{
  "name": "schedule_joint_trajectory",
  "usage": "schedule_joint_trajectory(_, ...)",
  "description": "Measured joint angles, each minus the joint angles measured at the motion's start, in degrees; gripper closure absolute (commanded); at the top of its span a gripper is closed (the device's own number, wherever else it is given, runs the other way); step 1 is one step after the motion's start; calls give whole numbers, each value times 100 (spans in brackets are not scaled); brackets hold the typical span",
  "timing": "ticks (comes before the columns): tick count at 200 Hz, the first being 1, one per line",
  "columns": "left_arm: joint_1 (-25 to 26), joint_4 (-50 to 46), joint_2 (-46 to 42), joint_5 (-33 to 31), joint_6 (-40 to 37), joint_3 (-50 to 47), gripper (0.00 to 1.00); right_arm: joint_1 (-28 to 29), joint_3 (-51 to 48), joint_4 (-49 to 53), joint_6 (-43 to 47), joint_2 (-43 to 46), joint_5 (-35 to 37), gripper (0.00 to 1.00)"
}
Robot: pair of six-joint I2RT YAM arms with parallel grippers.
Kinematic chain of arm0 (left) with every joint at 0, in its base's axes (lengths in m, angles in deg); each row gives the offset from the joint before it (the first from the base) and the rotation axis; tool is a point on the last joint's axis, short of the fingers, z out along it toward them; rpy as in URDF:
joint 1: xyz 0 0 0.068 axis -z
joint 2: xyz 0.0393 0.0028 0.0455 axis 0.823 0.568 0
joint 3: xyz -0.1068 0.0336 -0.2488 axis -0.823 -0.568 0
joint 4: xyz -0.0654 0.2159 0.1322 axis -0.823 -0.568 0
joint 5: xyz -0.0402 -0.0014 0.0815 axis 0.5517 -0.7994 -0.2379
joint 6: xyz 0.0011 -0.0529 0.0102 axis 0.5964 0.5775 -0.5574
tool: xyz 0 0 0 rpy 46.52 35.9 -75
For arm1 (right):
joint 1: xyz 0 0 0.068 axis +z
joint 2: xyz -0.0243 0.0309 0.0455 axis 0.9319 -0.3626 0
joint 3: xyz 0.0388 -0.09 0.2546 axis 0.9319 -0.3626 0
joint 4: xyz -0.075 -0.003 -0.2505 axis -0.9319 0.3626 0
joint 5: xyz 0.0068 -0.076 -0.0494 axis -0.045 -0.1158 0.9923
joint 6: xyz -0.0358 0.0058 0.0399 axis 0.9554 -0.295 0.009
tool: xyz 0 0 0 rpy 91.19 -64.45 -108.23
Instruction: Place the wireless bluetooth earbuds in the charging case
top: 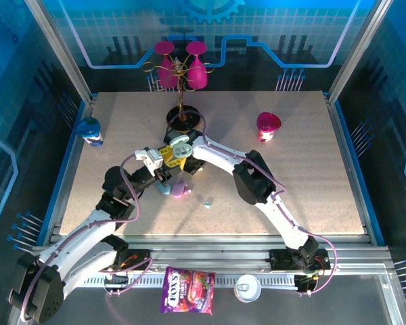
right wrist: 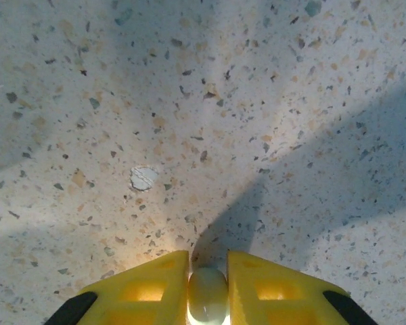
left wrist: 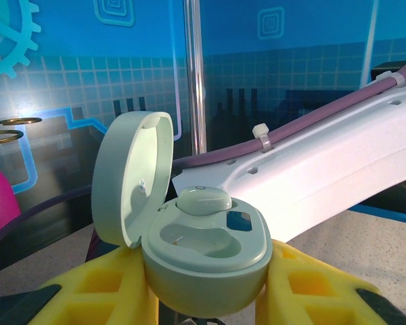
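Looking through the left wrist camera, the left gripper (left wrist: 206, 301) is clamped tight on the charging case (left wrist: 210, 261), with one yellow finger (left wrist: 88, 291) pressed to each flank. The lid (left wrist: 132, 179) stands open, hinged up on that gripper's left. A pale green seated earbud (left wrist: 203, 200) fills the well farther from the fingers, and the nearer well (left wrist: 196, 238) is bare. The white right arm (left wrist: 325, 169) crosses just behind the case.

From the right wrist camera, the right gripper (right wrist: 208, 288) is drawn in to a narrow gap. A whitish held earbud (right wrist: 208, 301) is pinched between its fingertips above the speckled table (right wrist: 291, 101). A white fleck (right wrist: 144, 177) lies ahead and to the left of the fingers.

From the top camera, both grippers meet at mid-table around the open case. A blue case (top: 164, 188) and a lilac case (top: 181, 188) lie side by side on the table, just on the base side of the grippers. A loose blue earbud (top: 207, 202) sits near them, off to the right gripper's side.
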Motion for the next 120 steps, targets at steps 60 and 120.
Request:
schedule_joint_trajectory(60, 17, 63, 164, 22, 4, 0, 73, -138, -1237, -492, -254, 848, -175, 84)
schedule_joint_trajectory(120, 238, 603, 706, -20, 4, 44, 73, -883, -3969, -1871, -1040, 3574, -859, 84)
